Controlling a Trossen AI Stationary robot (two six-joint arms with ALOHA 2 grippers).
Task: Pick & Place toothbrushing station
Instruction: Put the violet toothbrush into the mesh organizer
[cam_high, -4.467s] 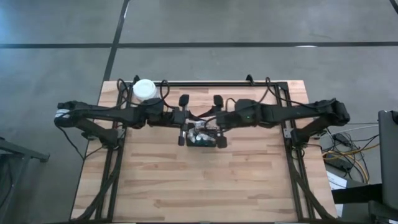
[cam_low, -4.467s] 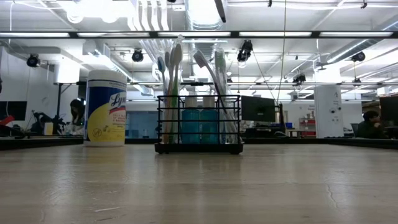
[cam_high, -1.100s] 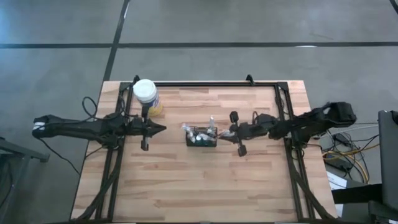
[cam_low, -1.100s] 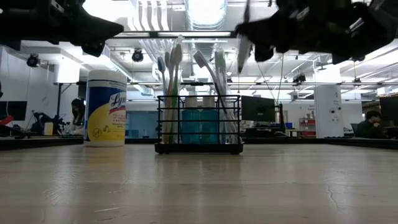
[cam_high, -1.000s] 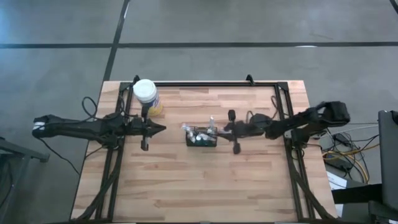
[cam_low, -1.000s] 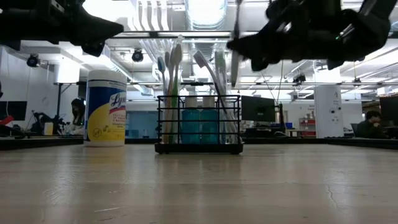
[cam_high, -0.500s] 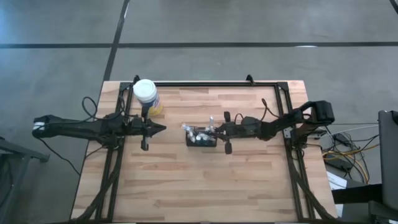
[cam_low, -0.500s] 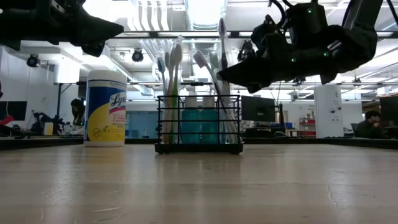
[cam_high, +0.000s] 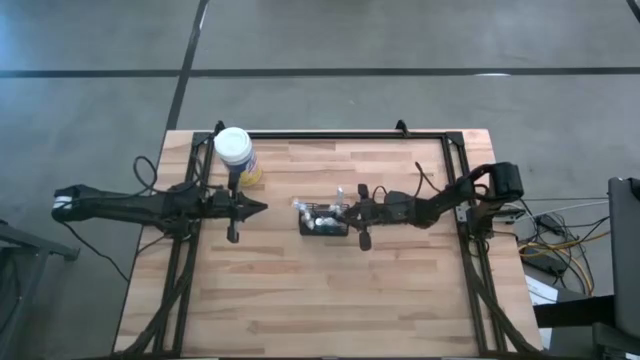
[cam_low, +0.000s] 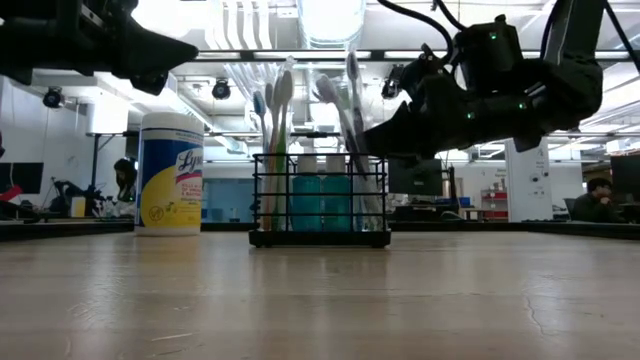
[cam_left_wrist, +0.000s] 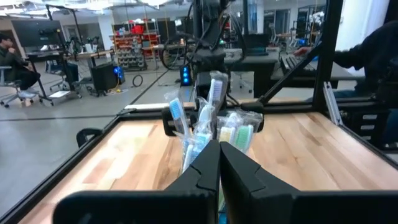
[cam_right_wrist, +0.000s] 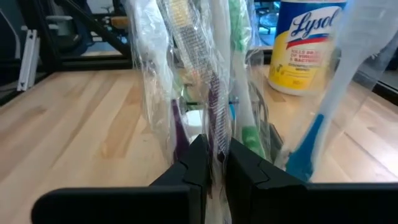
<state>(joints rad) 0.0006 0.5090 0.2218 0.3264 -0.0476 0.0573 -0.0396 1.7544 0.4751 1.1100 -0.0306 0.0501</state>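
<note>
The black wire-mesh caddy (cam_high: 322, 220) stands on its base mid-table, with several wrapped toothbrushes upright in it (cam_low: 320, 205). It also shows in the left wrist view (cam_left_wrist: 214, 124). My right gripper (cam_high: 347, 213) is at the caddy's right side, at the height of its rim (cam_low: 372, 135), and is shut on one clear-wrapped toothbrush (cam_low: 352, 80). My left gripper (cam_high: 258, 207) is shut and empty. It hovers above the table, left of the caddy (cam_left_wrist: 219, 163). My right gripper pinches the wrapped toothbrush's handle (cam_right_wrist: 216, 146) between its two fingers, around mid-length. The fingers come from the table's right, about level, and lie across the handle. The toothbrush stands nearly upright, head up, and its lower part reaches down among the others in the caddy.
A yellow jar with a white lid (cam_high: 233, 150) stands at the far left of the table, also in the low view (cam_low: 170, 175). Bare wood lies in front of the caddy (cam_high: 320, 290). Black frame rails run along the table's sides and far edge (cam_high: 340, 133).
My right gripper has gone down to the caddy's right side, carrying the upright toothbrush. The toothbrush now stands among the others in the caddy.
</note>
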